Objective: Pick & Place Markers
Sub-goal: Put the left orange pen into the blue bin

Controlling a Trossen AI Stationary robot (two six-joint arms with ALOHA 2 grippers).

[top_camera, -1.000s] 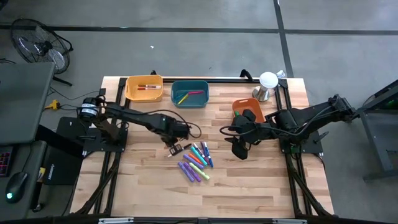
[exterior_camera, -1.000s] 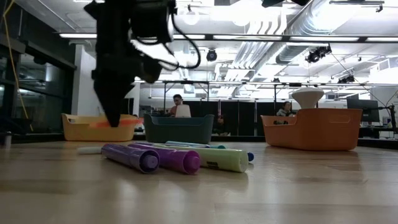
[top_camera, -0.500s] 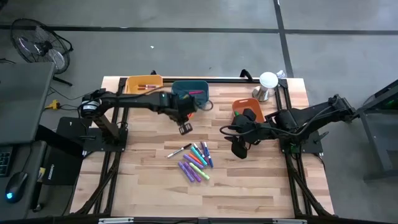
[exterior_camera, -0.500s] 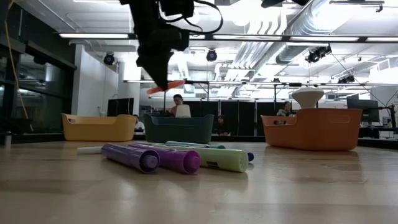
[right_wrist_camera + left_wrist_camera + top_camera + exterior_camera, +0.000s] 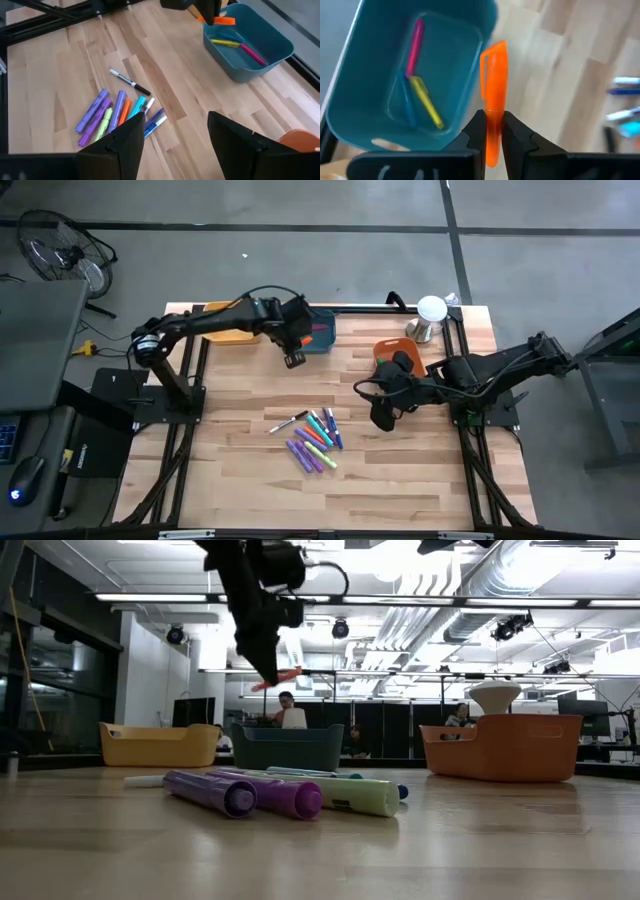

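My left gripper hangs above the table by the near rim of the teal bin, shut on an orange marker. Pink and yellow markers lie in that bin. Several more markers, purple, blue, teal, green and orange, lie in a loose cluster flat on the table's middle, with a thin black-tipped one beside them. My right gripper hovers open at the table's right, above and to the right of the cluster. My left gripper pinches the orange marker's barrel between its two fingers, below the marker's middle. The fingers come from above, slanting down, and lie across it. The marker is lifted clear and nearly level, its capped end sticking out past the fingers.
A yellow bin stands at the far left, partly under my left arm. An orange bin stands at the far right, with a white mushroom-shaped object behind it. Bare wood lies along the near edge.
My left gripper has risen from beside the marker cluster and swung toward the far edge, up to the teal bin, turning about as it went. It has stayed shut on the orange marker, which is now lifted high and clear of the table.
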